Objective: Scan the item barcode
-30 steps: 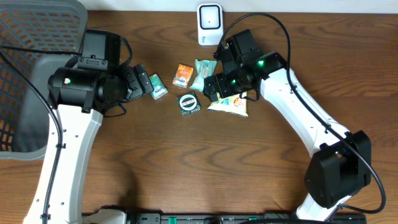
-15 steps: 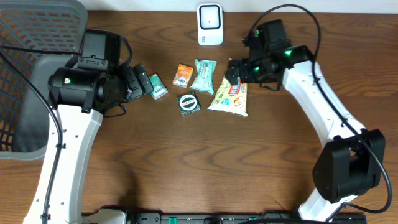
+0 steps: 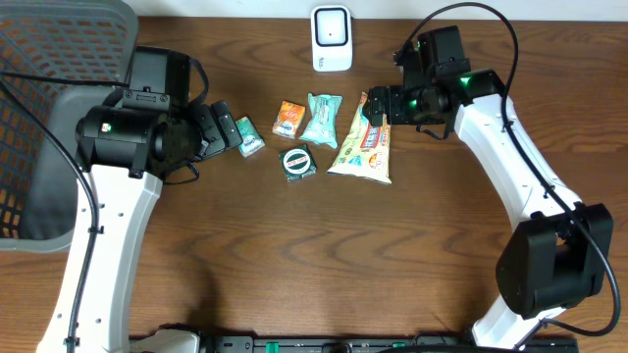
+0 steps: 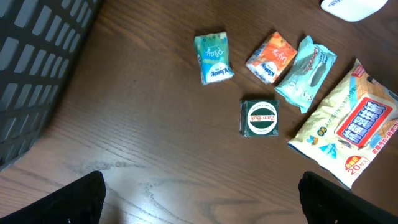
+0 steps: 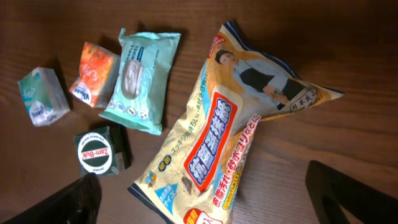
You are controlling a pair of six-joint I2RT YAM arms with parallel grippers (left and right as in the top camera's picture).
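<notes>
Our left gripper [image 4: 202, 202] and right gripper [image 5: 211, 198] both gape wide, empty. The bag [image 5: 230, 124] lies flat just in front and right of the scanner [image 3: 332, 39], under the right gripper. Its slack film could slip our pinch, or crumple and hide the barcode.

Mock shop checkout: scanner [image 3: 332, 37], packaged goods [image 3: 365, 149], mesh basket [image 3: 49, 59].
</notes>
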